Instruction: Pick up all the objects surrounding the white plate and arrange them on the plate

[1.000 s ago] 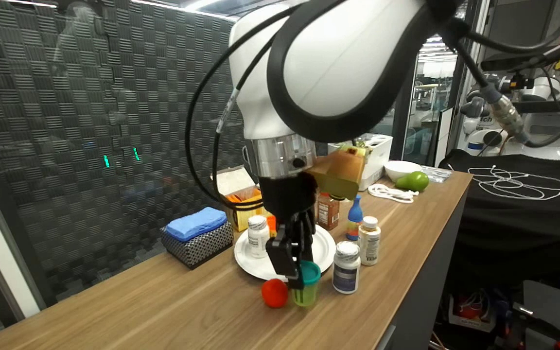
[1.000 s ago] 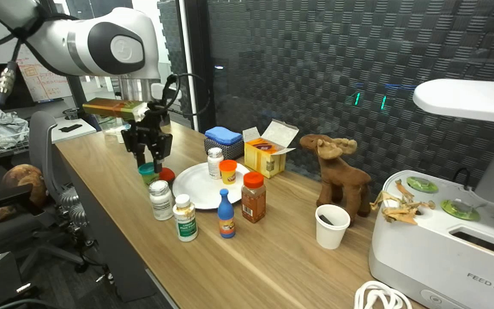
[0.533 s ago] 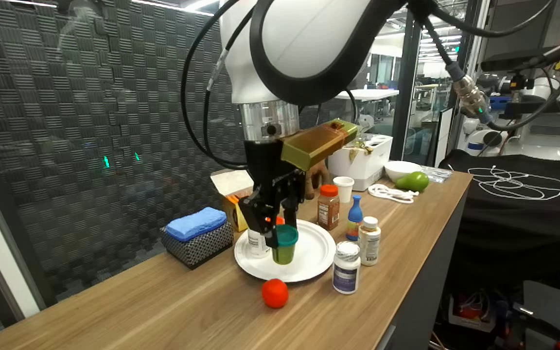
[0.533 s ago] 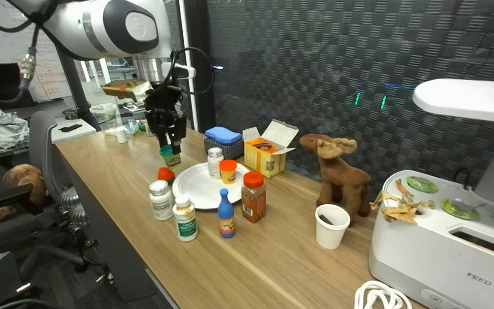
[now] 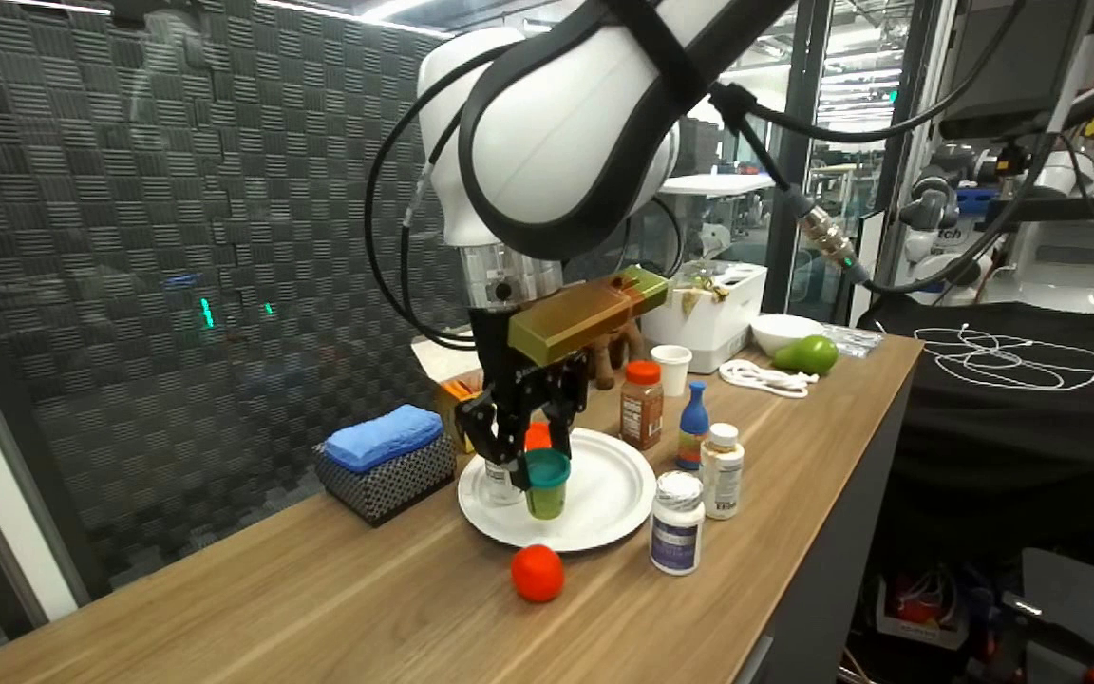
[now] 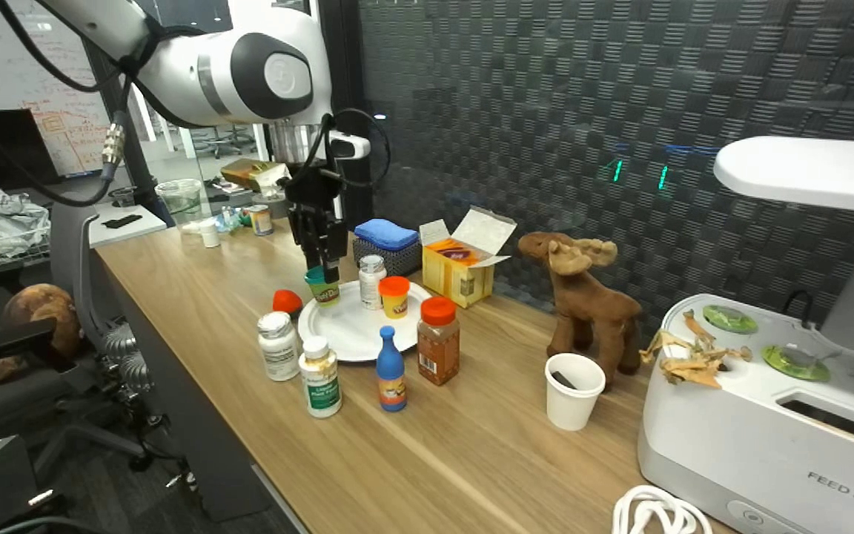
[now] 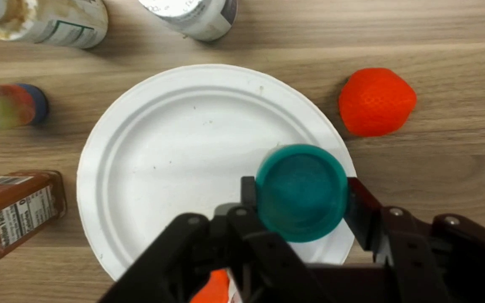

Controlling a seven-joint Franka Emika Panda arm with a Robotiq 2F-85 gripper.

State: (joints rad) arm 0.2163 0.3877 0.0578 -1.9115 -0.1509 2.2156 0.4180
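My gripper is shut on a green tub with a teal lid, one finger at each side of the lid. The tub is upright over the white plate, near its rim on the side of the red piece; whether its base touches is unclear. On the plate stand a white bottle and an orange-lidded yellow tub. Around the plate, on the table, are a purple-labelled white bottle, a green-labelled white bottle, a blue bottle and an orange-capped brown jar.
Beyond the plate are a patterned box with a blue cloth on top and an open yellow box. A toy moose, a paper cup and a white planter stand further along the table.
Gripper and green tub have gone from the tabletop beside the red piece, up and across, then down over the plate. The objects around the plate have stayed in place.
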